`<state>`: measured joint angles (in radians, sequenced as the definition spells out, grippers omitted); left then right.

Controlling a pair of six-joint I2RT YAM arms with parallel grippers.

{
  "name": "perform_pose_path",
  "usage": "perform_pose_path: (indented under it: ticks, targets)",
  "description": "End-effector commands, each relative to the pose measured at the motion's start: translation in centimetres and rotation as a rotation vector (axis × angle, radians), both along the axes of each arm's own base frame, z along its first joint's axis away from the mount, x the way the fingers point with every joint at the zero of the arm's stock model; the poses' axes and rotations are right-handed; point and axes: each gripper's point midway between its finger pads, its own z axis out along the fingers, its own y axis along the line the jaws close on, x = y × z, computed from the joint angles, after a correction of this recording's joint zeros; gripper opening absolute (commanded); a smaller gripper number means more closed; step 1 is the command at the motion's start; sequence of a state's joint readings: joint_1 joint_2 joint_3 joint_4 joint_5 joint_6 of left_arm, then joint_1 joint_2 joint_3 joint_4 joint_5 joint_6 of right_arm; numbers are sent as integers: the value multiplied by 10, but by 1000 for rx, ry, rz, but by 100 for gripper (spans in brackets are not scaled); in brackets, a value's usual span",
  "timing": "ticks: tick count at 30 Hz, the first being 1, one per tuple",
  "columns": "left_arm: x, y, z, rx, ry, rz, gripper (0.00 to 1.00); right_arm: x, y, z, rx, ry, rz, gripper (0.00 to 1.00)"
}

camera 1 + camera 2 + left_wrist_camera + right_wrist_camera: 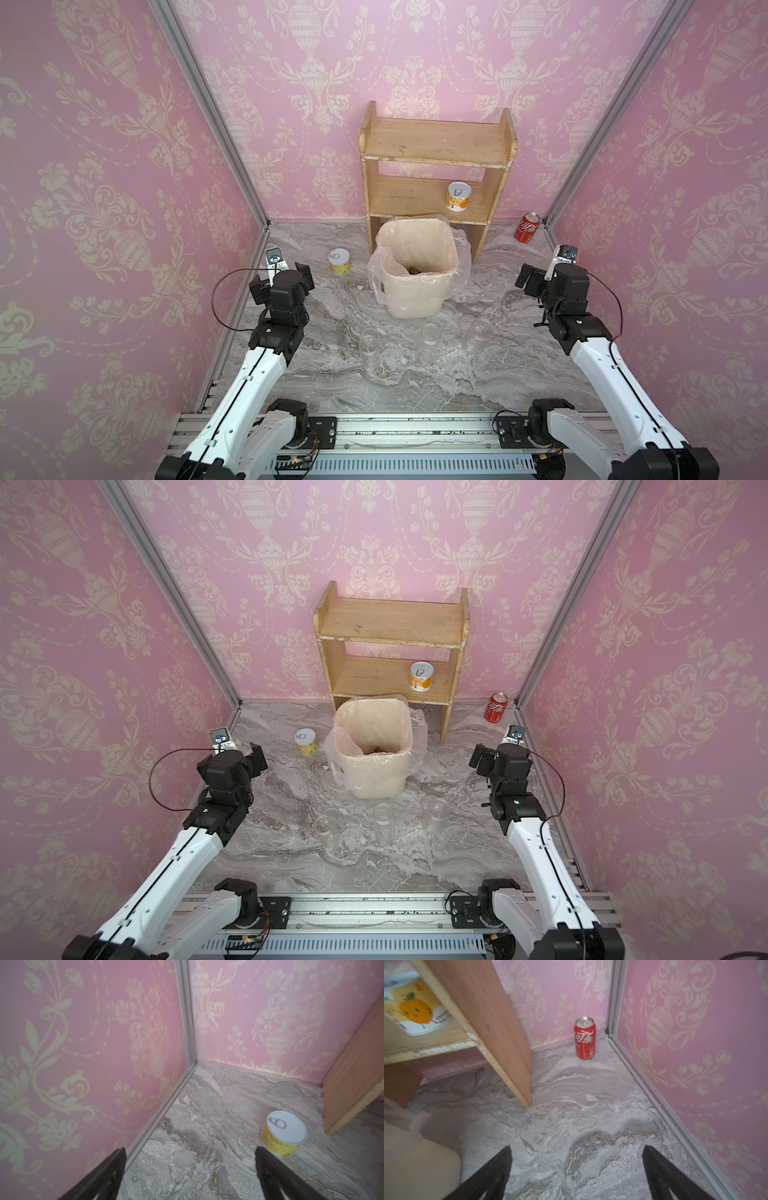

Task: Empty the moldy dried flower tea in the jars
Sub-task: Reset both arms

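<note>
The left gripper (190, 1148) and the right gripper (577, 1146) each hold their black jaws spread wide with nothing between them, positioned over the grey marble-patterned tabletop (332, 386) near its own side wall. The three small clear cylindrical jars (430, 337) stand upright in a row on the tabletop between the two arms, just in front of the cream plastic waste bin lined with a clear bag (411, 297), and only marble shows through their walls. The brown dried flower tea (413, 271) lies at the bottom of the bin, visible in both top views
</note>
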<state>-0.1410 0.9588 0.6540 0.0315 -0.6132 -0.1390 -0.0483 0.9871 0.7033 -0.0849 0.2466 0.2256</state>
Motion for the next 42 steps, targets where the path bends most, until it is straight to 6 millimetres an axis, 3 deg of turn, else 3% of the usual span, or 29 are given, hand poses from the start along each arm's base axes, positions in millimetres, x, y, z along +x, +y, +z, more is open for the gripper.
perform_pose_path:
  ticks: [1,5,9,16,18,22,31,38,42]
  targets:
    - [14,5,-15,-49,-95,43,99,7,-7,-15,46,-32,-8,100]
    - [21,6,-45,14,-96,42,99,8,-14,-49,45,5,-16,100]
    - [26,5,-66,96,-70,17,99,14,-4,-78,44,35,60,100]
    - [26,6,-97,119,-77,8,99,21,5,-102,34,42,128,100]
    - [28,2,-112,103,-22,-14,99,24,6,-107,32,36,138,100]
    - [24,6,-123,111,-87,7,99,31,11,-111,36,34,172,100]
    - [39,-13,-132,123,-46,-114,99,52,20,-113,71,-4,214,100]
    - [42,-15,-136,86,-44,-159,99,54,50,-112,13,-24,348,100]
    - [40,-18,-142,63,-53,-198,99,55,65,-124,-71,-38,380,100]
